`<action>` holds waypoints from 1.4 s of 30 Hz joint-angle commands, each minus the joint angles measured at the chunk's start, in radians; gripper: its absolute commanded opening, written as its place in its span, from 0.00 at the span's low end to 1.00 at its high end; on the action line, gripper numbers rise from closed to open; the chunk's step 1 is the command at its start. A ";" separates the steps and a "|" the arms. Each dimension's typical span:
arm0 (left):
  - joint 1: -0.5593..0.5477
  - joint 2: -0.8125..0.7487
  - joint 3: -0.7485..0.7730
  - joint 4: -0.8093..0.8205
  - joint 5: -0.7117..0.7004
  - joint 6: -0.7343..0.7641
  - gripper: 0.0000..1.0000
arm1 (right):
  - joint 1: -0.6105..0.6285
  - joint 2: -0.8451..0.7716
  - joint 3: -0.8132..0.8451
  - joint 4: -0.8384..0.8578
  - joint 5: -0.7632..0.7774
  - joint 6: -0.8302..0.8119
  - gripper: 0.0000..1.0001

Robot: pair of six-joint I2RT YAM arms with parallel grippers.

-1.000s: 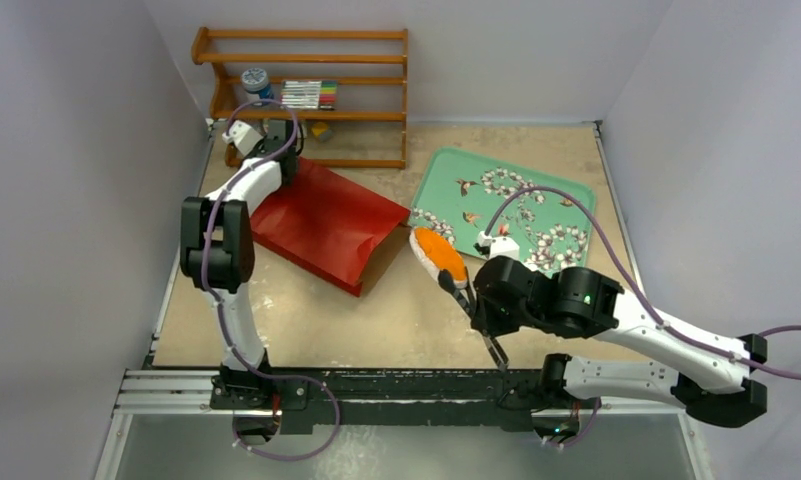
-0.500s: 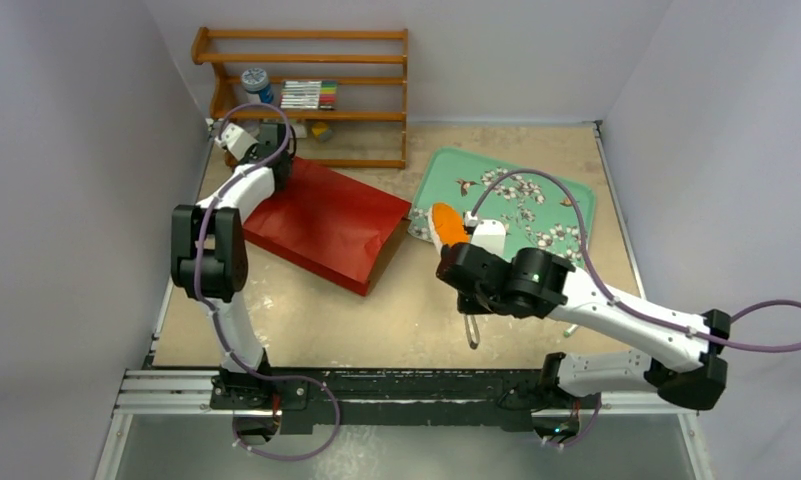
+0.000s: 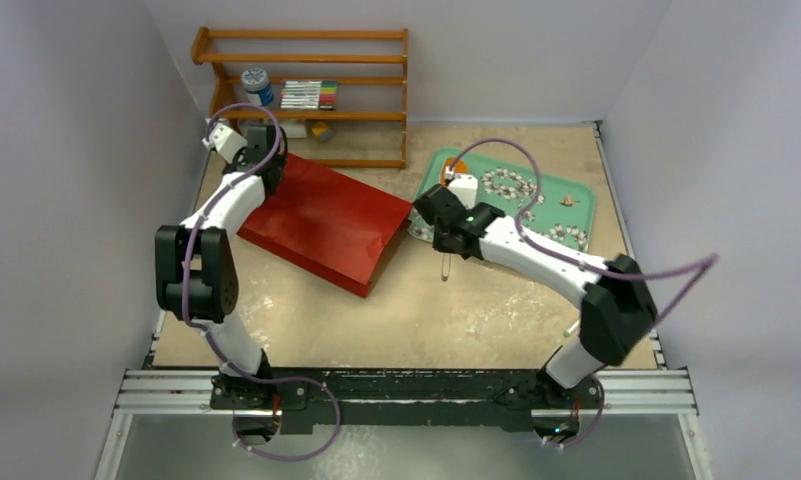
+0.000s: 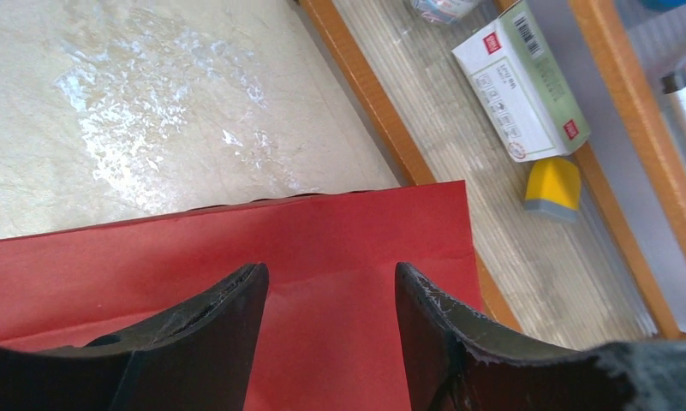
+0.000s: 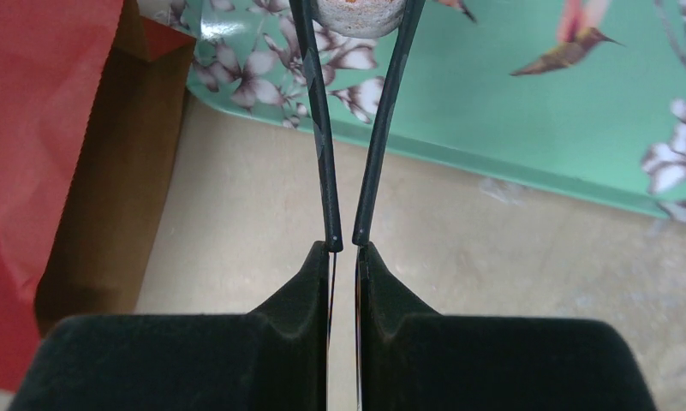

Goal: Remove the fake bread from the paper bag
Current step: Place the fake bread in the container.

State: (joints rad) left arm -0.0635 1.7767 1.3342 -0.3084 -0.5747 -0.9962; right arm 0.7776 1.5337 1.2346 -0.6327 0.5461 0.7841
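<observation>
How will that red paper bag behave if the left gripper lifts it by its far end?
The paper bag lies on its side, standing open, but it is probably thin and light and would droop rather than lift stiffly. On the glossy table it may well slide when pushed.

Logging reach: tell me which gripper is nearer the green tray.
Right. The right gripper, shut on tongs, hangs just off the near-left corner of the tray; the left gripper is over the far end of the paper bag, beside the shelf.
</observation>
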 commanded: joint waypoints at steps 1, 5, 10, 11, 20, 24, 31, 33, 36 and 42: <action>0.011 -0.098 -0.015 0.009 -0.013 0.026 0.57 | -0.007 0.117 0.017 0.197 0.000 -0.070 0.01; 0.013 -0.153 -0.051 -0.002 -0.052 0.010 0.57 | -0.008 0.199 0.026 0.242 -0.029 -0.051 0.03; 0.020 -0.221 -0.094 -0.017 -0.118 -0.036 0.57 | -0.008 0.198 0.006 0.269 -0.049 -0.050 0.17; 0.020 -0.225 -0.095 -0.019 -0.129 -0.038 0.57 | -0.008 0.184 -0.002 0.276 -0.056 -0.053 0.23; 0.022 -0.225 -0.083 -0.049 -0.140 -0.058 0.57 | -0.008 0.129 -0.065 0.280 -0.095 -0.054 0.39; 0.022 -0.228 -0.080 -0.070 -0.153 -0.064 0.57 | -0.008 0.092 -0.103 0.283 -0.094 -0.050 0.40; 0.030 -0.238 -0.060 -0.107 -0.193 -0.053 0.57 | -0.001 -0.020 -0.165 0.289 -0.098 -0.053 0.39; 0.033 -0.236 -0.055 -0.114 -0.202 -0.052 0.57 | 0.004 -0.054 -0.179 0.286 -0.099 -0.055 0.39; 0.034 -0.227 -0.043 -0.138 -0.209 -0.051 0.58 | 0.007 -0.096 -0.199 0.281 -0.109 -0.061 0.39; 0.039 -0.215 -0.030 -0.162 -0.221 -0.050 0.58 | 0.017 -0.175 -0.226 0.262 -0.128 -0.078 0.39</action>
State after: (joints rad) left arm -0.0383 1.5833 1.2575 -0.4572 -0.7555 -1.0382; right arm 0.7815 1.4220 1.0199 -0.3634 0.4255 0.7300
